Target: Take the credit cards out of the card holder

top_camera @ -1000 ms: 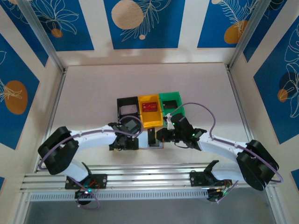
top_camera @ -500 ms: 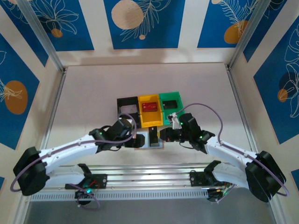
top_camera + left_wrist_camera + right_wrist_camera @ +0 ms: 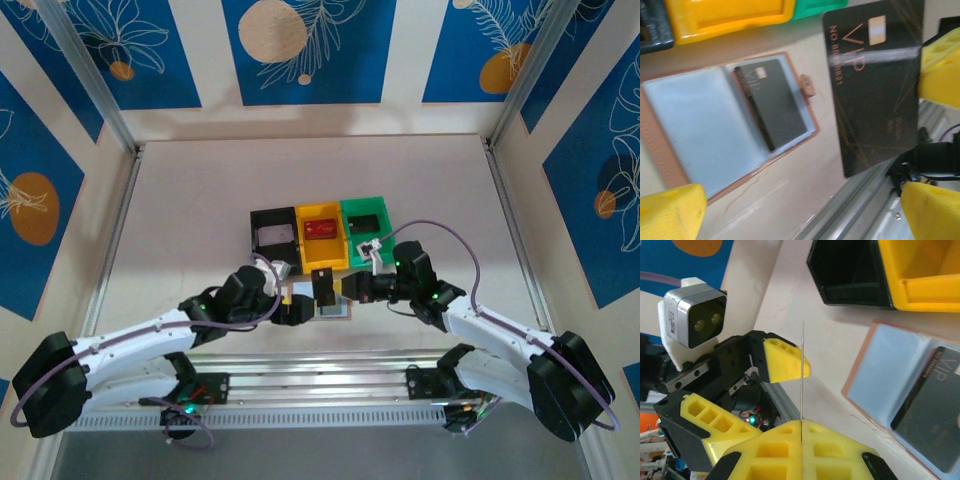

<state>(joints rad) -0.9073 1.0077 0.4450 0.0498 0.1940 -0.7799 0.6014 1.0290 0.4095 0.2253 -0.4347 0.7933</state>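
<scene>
The card holder (image 3: 670, 170) lies open on the table, tan rim around pale pockets, also seen in the top view (image 3: 338, 311) and the right wrist view (image 3: 890, 365). One black credit card (image 3: 772, 102) sits tucked in its right pocket (image 3: 930, 390). My right gripper (image 3: 801, 422) is shut on a second black VIP credit card (image 3: 872, 85), held upright above the holder (image 3: 325, 288) and seen edge-on in the right wrist view (image 3: 802, 375). My left gripper (image 3: 800, 215) stands wide open just left of that card (image 3: 300, 310), with nothing between its fingers (image 3: 785, 360).
Behind the holder stand three bins: black (image 3: 272, 230), yellow (image 3: 321, 250) with a dark red card inside, and green (image 3: 365, 235) with a dark item inside. The aluminium rail (image 3: 320, 375) runs along the near table edge, close under both grippers.
The left arm has risen and its open gripper has moved right, up to the card. The right gripper has kept its hold and raised the black card slightly above the holder.
</scene>
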